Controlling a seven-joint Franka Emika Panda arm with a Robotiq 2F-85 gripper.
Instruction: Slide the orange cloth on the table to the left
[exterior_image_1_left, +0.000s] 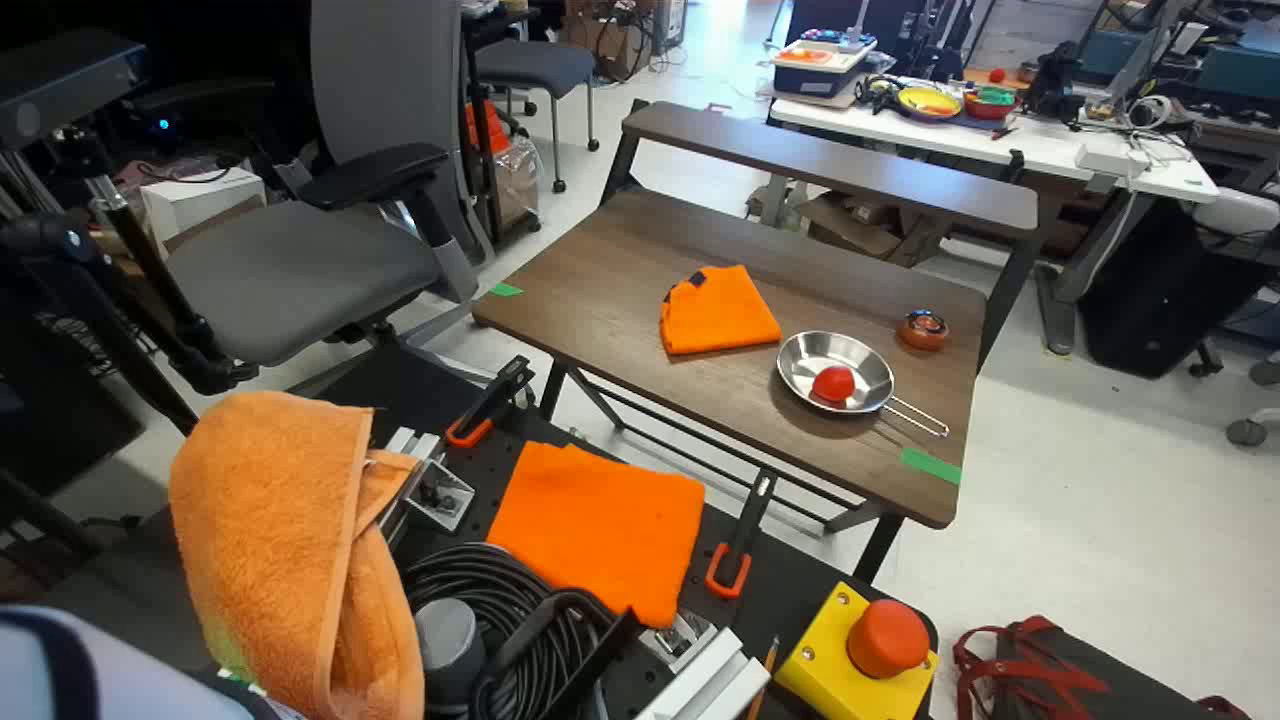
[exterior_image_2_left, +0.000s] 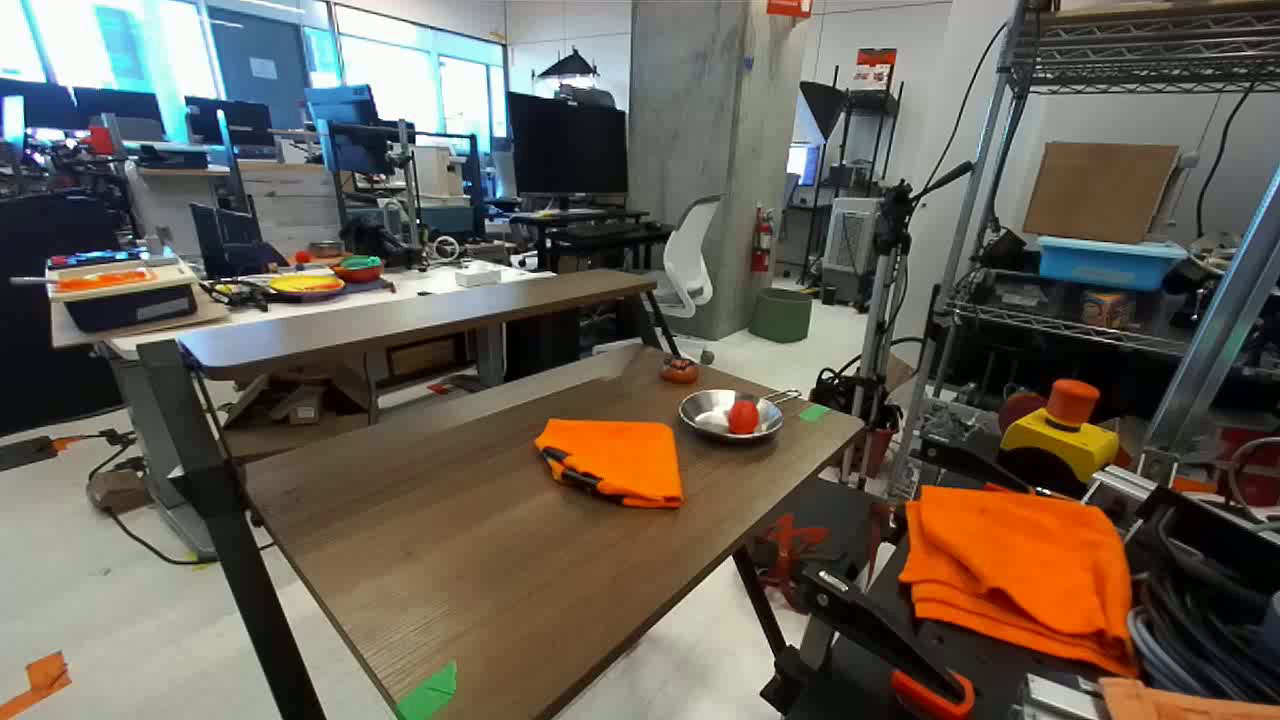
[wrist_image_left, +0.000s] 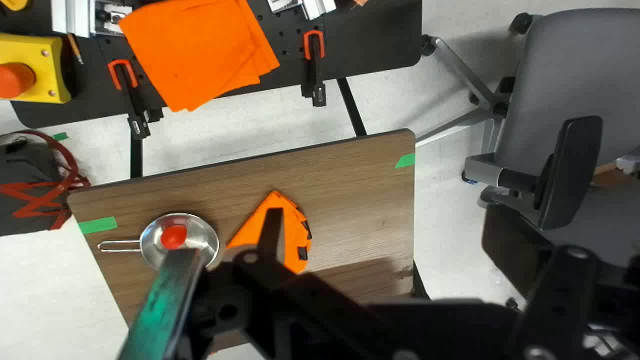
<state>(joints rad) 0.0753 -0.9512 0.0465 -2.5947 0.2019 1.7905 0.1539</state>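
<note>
The small bright-orange folded cloth (exterior_image_1_left: 720, 315) lies flat near the middle of the dark brown table (exterior_image_1_left: 580, 285), beside the metal pan. It also lies on the table (exterior_image_2_left: 450, 560) in an exterior view, with its dark-marked edge showing (exterior_image_2_left: 630, 450). In the wrist view, the cloth (wrist_image_left: 293, 237) is partly hidden behind a dark gripper part. My gripper (wrist_image_left: 345, 250) is open, its fingers wide apart with nothing between them. It looks to be above the table, apart from the cloth. The gripper does not show in either exterior view.
A metal pan (exterior_image_1_left: 850, 355) holding a red ball (exterior_image_1_left: 833, 384) stands beside the cloth. A small orange-brown round object (exterior_image_1_left: 923, 330) sits near it. The table has a raised back shelf (exterior_image_1_left: 830, 160). A black bench carries an orange pad (exterior_image_1_left: 600, 525) and clamps (exterior_image_1_left: 742, 530). A grey chair (exterior_image_1_left: 300, 270) stands nearby.
</note>
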